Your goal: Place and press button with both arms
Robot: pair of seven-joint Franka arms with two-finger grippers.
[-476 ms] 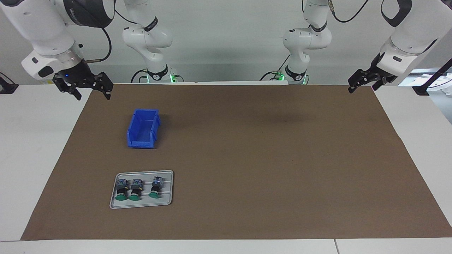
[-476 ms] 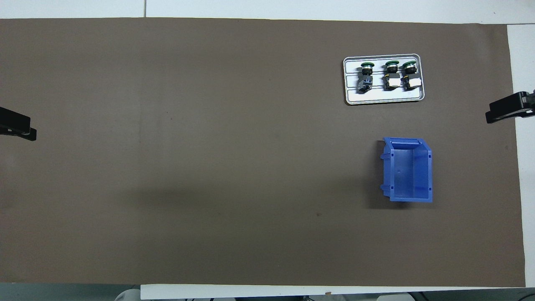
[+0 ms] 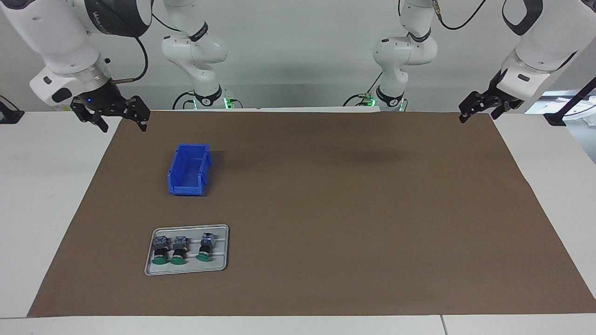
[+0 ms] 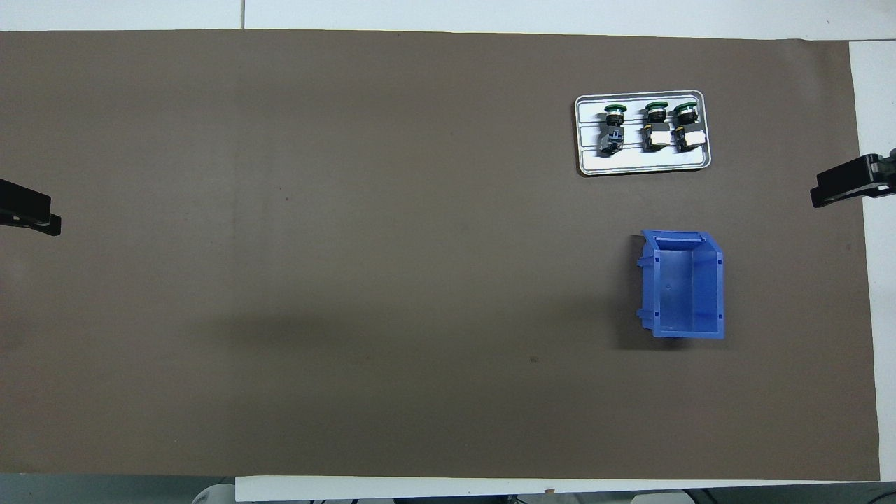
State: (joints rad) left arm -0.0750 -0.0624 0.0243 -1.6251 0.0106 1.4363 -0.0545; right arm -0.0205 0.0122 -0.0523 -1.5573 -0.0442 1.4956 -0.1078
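Your three buttons lie on the tray near the counter's edge; left pincer and right pincer hang apart, holding nothing.

A brown mat covers the white table before a pale wall.

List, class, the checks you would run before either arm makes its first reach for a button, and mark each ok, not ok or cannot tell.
1. Three buttons lie on the grey tray: ok.
2. Blue bin upright and empty, nearer the robots than the tray: ok.
3. Right gripper open, holding nothing, raised over the mat's edge: ok.
4. Left gripper open, holding nothing, waiting at its end: ok.
5. Nothing stands between bin and tray: ok.
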